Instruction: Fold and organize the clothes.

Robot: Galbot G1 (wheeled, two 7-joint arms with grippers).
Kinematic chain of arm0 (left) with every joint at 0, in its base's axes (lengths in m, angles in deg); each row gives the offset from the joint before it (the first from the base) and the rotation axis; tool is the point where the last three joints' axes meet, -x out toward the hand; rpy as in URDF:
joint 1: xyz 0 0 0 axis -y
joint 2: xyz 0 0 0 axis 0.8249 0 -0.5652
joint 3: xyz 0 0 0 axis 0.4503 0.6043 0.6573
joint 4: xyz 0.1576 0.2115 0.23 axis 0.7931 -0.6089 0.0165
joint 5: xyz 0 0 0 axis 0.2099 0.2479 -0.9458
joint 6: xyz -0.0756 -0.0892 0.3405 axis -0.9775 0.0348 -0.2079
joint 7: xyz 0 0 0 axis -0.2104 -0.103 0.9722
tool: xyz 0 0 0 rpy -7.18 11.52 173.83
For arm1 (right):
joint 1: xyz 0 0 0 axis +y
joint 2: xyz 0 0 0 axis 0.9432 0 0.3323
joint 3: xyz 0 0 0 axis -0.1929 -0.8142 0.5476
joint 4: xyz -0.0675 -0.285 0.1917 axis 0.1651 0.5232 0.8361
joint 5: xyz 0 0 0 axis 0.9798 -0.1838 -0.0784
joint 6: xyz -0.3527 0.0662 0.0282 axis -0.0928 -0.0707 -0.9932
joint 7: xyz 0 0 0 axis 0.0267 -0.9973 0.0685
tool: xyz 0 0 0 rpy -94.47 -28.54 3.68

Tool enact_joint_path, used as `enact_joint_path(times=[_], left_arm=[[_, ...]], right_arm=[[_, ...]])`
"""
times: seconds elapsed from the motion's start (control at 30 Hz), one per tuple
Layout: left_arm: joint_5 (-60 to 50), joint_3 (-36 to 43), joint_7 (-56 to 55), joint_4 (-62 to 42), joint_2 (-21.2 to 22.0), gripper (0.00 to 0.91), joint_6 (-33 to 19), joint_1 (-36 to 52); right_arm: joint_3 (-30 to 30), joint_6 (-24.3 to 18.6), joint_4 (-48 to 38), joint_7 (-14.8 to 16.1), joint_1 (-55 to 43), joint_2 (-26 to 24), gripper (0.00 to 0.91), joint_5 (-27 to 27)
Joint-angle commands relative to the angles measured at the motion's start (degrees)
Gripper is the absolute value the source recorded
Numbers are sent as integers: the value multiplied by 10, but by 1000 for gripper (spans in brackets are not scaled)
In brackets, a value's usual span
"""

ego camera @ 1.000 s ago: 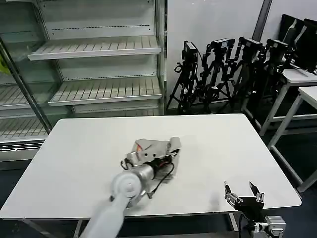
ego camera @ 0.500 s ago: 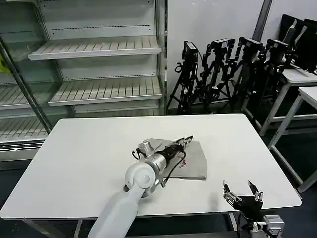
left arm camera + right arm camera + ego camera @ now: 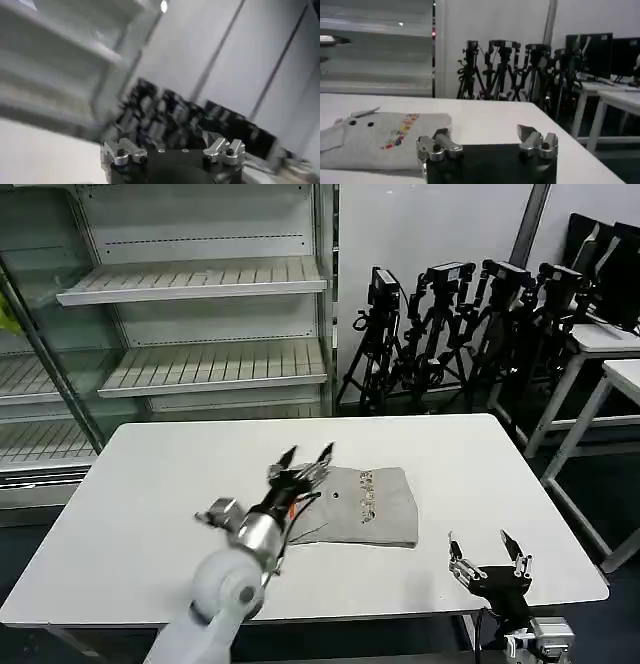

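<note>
A light grey folded top point(image 3: 372, 506) lies flat on the white table point(image 3: 160, 484), right of centre, with a small multicolour print point(image 3: 367, 495) facing up. The right wrist view shows the same top point(image 3: 375, 140) with its print point(image 3: 400, 136) and two dark dots. My left gripper point(image 3: 306, 455) is raised over the top's left edge, open and holding nothing; the left wrist view has its jaws point(image 3: 172, 146) spread, pointing toward the room behind. My right gripper point(image 3: 488, 552) stands open near the table's front right corner, apart from the top, as the right wrist view point(image 3: 487, 136) confirms.
Glass-fronted shelves point(image 3: 200, 324) stand behind the table at the left. A row of black tripods point(image 3: 450, 324) lines the back wall. More white tables point(image 3: 610, 354) stand at the far right. Bare table surface lies left of the top.
My left gripper carried the cloth rightward, then let go, opened and lifted back to the left. The top now lies flat and folded. The right gripper has barely moved.
</note>
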Motion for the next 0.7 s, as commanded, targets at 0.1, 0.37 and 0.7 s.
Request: enact_joint_path(times=[0.1,0.37,0.7], left_arm=[[-357,-139,57,152,-7,907,-126,-302],[-357,-152,66,167,8,907,-119,-320],[-353,-151,69,152,13,907,-114,-310]], right_arm=[[-15,-74,2,-1,0,7,907,52],[-26,-106,-3,-28,-9,10,907,61],[-30,-97,-22,-28,-28,7,907,61]])
